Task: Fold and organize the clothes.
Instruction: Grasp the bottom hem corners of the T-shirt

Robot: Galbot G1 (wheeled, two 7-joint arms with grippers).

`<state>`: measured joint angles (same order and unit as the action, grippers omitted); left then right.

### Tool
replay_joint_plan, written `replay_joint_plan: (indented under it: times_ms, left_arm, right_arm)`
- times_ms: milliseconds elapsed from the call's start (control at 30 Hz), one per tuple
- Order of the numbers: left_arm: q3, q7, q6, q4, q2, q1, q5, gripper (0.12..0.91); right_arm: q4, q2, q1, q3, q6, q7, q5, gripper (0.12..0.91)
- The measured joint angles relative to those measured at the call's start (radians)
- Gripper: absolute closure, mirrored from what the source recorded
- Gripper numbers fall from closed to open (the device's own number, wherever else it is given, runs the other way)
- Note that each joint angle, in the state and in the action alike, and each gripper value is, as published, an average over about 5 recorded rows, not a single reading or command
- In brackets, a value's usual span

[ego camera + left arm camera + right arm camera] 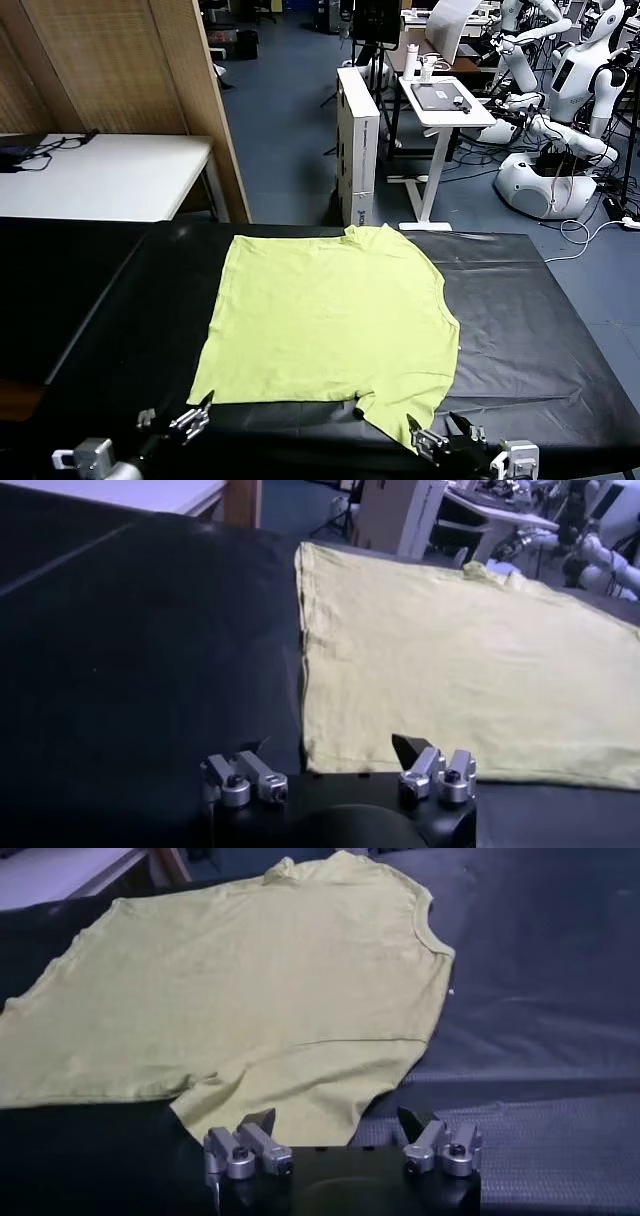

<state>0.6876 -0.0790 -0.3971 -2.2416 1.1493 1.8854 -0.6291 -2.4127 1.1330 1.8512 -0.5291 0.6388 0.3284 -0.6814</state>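
The lime yellow-green T-shirt (330, 320) lies flat on the black table (520, 330), plain side up, collar at the right edge, bottom hem along the left. My left gripper (190, 415) is open and empty at the shirt's near left corner; in the left wrist view the T-shirt (450, 660) has its near side just beyond the gripper (335, 745). My right gripper (432, 432) is open and empty at the near right sleeve; in the right wrist view the gripper (338, 1116) sits just short of the T-shirt's (250, 998) sleeve edge.
A white table (100, 175) and a wooden partition (130, 60) stand at the back left. A cardboard box (357, 140), a small white stand (440, 110) and white robots (560, 100) stand behind the table. Bare black tabletop lies either side of the shirt.
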Motion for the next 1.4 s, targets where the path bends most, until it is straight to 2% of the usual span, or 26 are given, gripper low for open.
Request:
replay_joint_plan:
  times_ms: [333, 467, 633, 800, 867, 1000, 1067, 1167, 1400]
  left_arm:
    - [-0.008, 0.000, 0.008, 0.003, 0.012, 0.009, 0.008, 0.126]
    - [-0.011, 0.001, 0.014, 0.005, 0.013, 0.009, 0.011, 0.170]
    - [-0.013, 0.001, 0.015, 0.009, 0.015, 0.008, 0.013, 0.302]
    - [-0.015, 0.000, 0.015, 0.013, 0.015, 0.009, 0.013, 0.359]
    - [-0.016, 0.000, 0.015, 0.014, 0.015, 0.008, 0.013, 0.416]
    - [-0.018, 0.001, 0.015, 0.016, 0.014, 0.006, 0.014, 0.621]
    - [-0.018, 0.002, 0.015, 0.016, 0.013, 0.006, 0.015, 0.744]
    - [-0.015, 0.001, 0.016, 0.013, 0.012, 0.009, 0.018, 0.860]
    - [0.032, -0.007, 0.039, -0.017, -0.007, 0.058, -0.027, 0.883]
  right_arm:
    - [0.018, 0.001, -0.018, 0.016, 0.000, -0.003, 0.004, 0.137]
    - [0.030, 0.001, -0.027, 0.022, 0.000, -0.005, 0.004, 0.241]
    - [0.035, 0.004, -0.025, 0.021, -0.002, -0.008, 0.005, 0.377]
    - [0.037, 0.006, -0.023, 0.017, -0.004, -0.010, 0.005, 0.543]
    - [0.038, 0.006, -0.023, 0.016, -0.004, -0.011, 0.005, 0.630]
    - [0.036, 0.006, -0.021, 0.015, -0.006, -0.013, 0.005, 0.832]
    - [0.031, 0.006, -0.017, 0.015, -0.006, -0.012, 0.006, 0.880]
    - [0.016, 0.002, -0.004, 0.009, -0.005, -0.006, 0.008, 0.885]
    - [-0.044, -0.017, 0.060, -0.006, 0.025, 0.018, 0.020, 0.885]
